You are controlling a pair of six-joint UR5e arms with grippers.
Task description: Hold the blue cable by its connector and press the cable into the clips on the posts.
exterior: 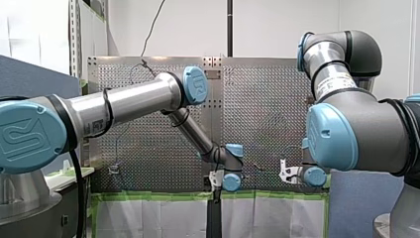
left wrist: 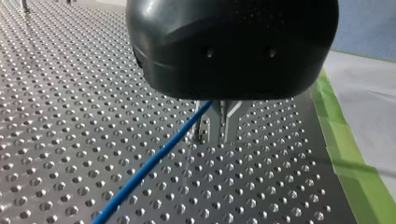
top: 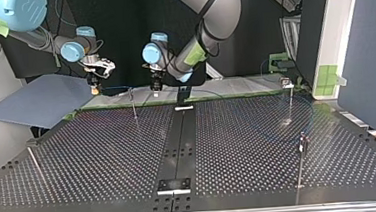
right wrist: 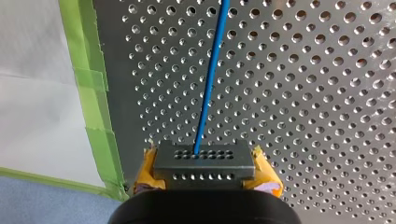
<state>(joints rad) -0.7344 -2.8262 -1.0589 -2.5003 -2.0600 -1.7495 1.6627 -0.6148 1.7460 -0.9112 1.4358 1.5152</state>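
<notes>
Currently, my right tool (right wrist: 208, 175) has its yellow pads clamped on the grey connector (right wrist: 204, 158). The blue cable (right wrist: 210, 79) leaves it in a straight, taut-looking line low over the desk (top: 104, 157). The metal fingers (left wrist: 229, 122) of my left tool (left wrist: 220, 125) stand nearly together, with the cable entering at their root. I judge it pinched there, though the contact itself is hidden.

In the top view both tools sit at the far edge of the desk. A thin post (top: 134, 105) stands between them, and the other posts are well apart.

Risks:
- Too much pull between the tools could drag the connector out of the pads.
- If the cable comes in beside the clip rather than over it, pressing would bend the slender post.
- The tools are near each other, so a careless lateral move could bring them into contact.
</notes>
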